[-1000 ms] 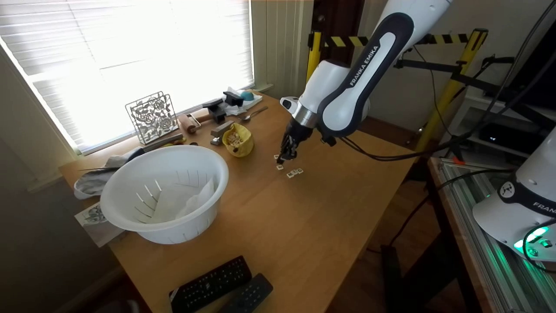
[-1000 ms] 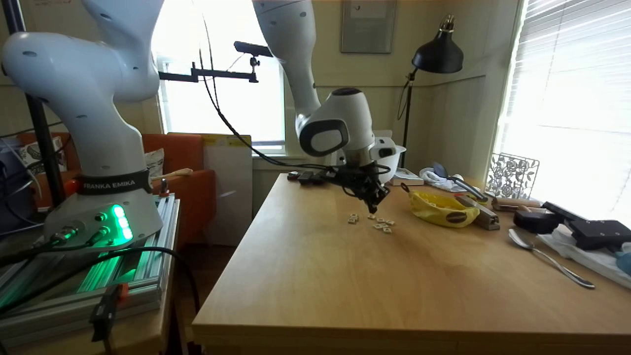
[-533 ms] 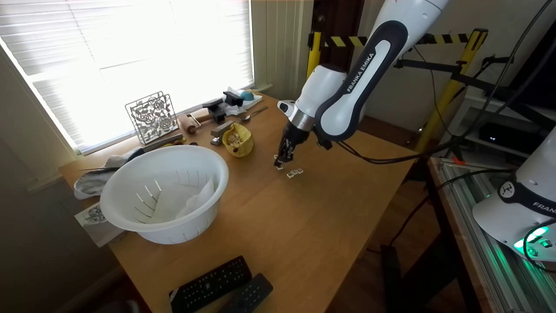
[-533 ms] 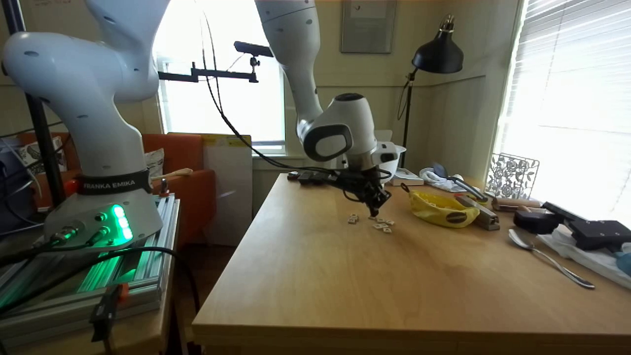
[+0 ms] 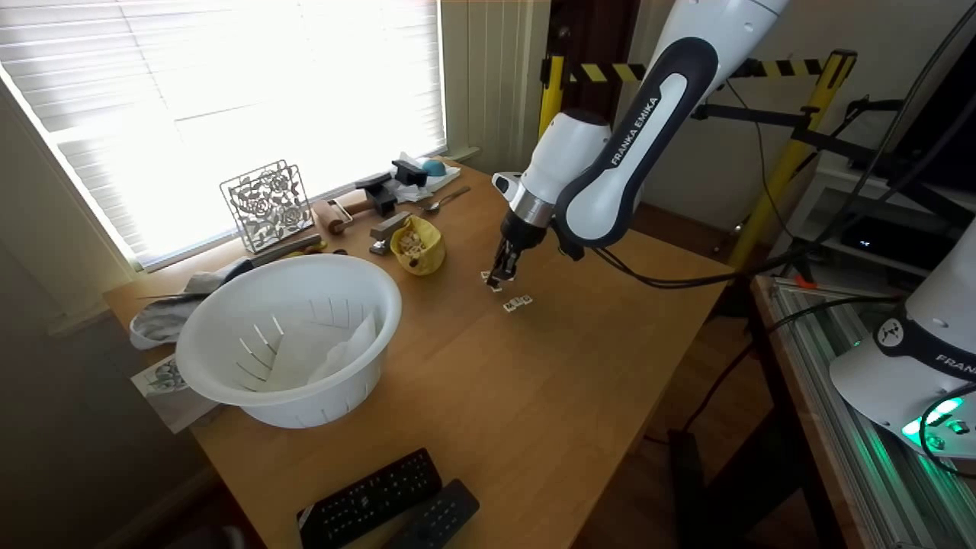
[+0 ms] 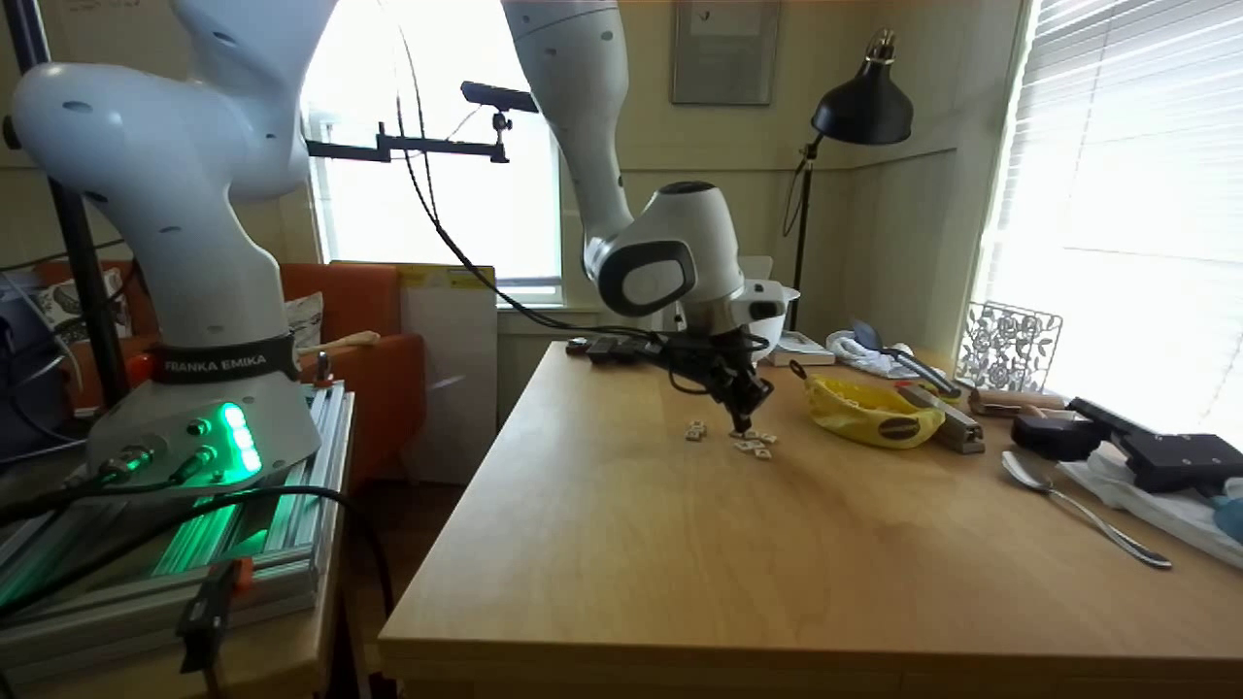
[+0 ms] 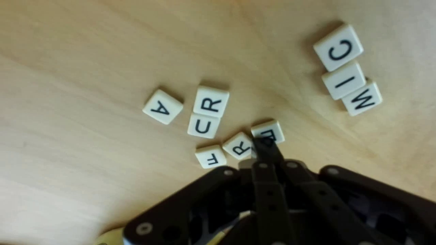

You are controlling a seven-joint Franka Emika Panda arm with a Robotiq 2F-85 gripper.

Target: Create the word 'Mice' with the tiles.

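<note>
Small cream-white letter tiles lie face up on the wooden table. In the wrist view, the C tile (image 7: pixel 339 47), I tile (image 7: pixel 344 80) and M tile (image 7: pixel 362 98) form a touching, slightly crooked row. This row also shows in both exterior views (image 5: pixel 518 303) (image 6: pixel 695 430). The E tile (image 7: pixel 267 128) is partly covered by my gripper (image 7: pixel 267 144), whose fingers are together, tip over or against it. An R tile (image 7: pixel 238 145) and an F tile (image 7: pixel 211 157) lie beside it. Another R tile (image 7: pixel 211 101), a U tile (image 7: pixel 203 126) and an A tile (image 7: pixel 162 106) lie farther off.
A yellow pouch (image 5: pixel 419 248) holding pieces stands near the tiles. A large white bowl (image 5: pixel 286 335) and black remotes (image 5: pixel 374 499) stand on the table. A rolling pin (image 6: pixel 1015 402), a metal box (image 6: pixel 957 427) and a spoon (image 6: pixel 1088 515) lie toward the window side.
My gripper moves down to the table, then slightly toward the loose tiles. The tile under its tip has slid a short way with it, away from the C-I-M row.
</note>
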